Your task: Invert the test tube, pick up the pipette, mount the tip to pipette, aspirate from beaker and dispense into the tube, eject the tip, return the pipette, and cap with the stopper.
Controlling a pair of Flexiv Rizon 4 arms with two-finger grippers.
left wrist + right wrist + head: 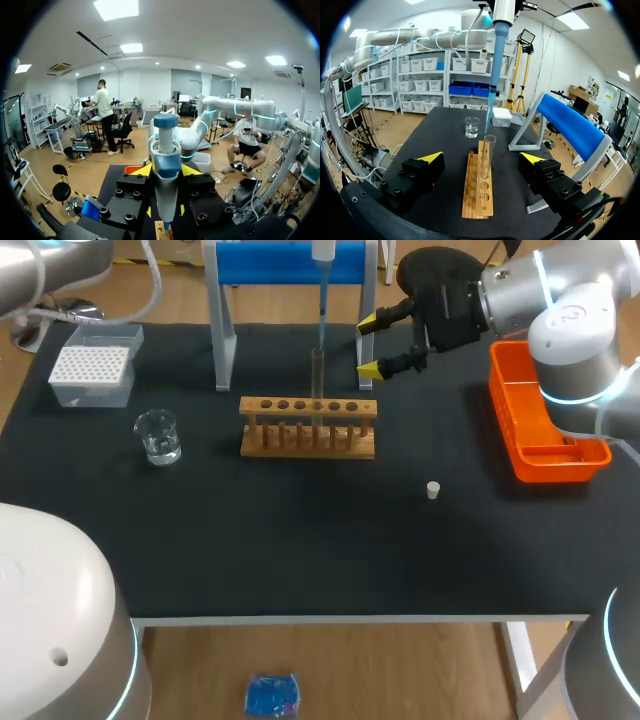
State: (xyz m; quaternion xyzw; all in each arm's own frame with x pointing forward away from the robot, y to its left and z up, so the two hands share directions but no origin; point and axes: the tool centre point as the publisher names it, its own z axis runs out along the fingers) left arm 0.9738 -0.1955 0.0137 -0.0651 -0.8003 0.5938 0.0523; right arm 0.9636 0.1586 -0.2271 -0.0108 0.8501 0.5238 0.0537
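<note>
left end effector [166, 172] is pinching the pipette [166, 145] by the body and holds it upright over the wooden rack [308, 430]. tip [488, 122] sits right at the mouth of the test tube [489, 155], can't tell if it's inside. test tube stands upright in a middle hole of the rack. reads as the dispense step: vertical hold lines the tip up with the bore

right end effector [368, 345] is spread, holding nothing, just right of the tube at the rack's far side. likely parked there, clear of the pipette

around it:
- beaker [158, 436] left of the rack
- tip box [92, 370] far left
- stopper [433, 490] on the bench [300, 540] near right, well apart from the rack
- orange bin [540, 425] at the right edge, probably for the used tip

in the way: blue stand [290, 262] legs just behind the rack, and the right end effector close beside the tube, so lift the pipette straight up before swinging
</note>
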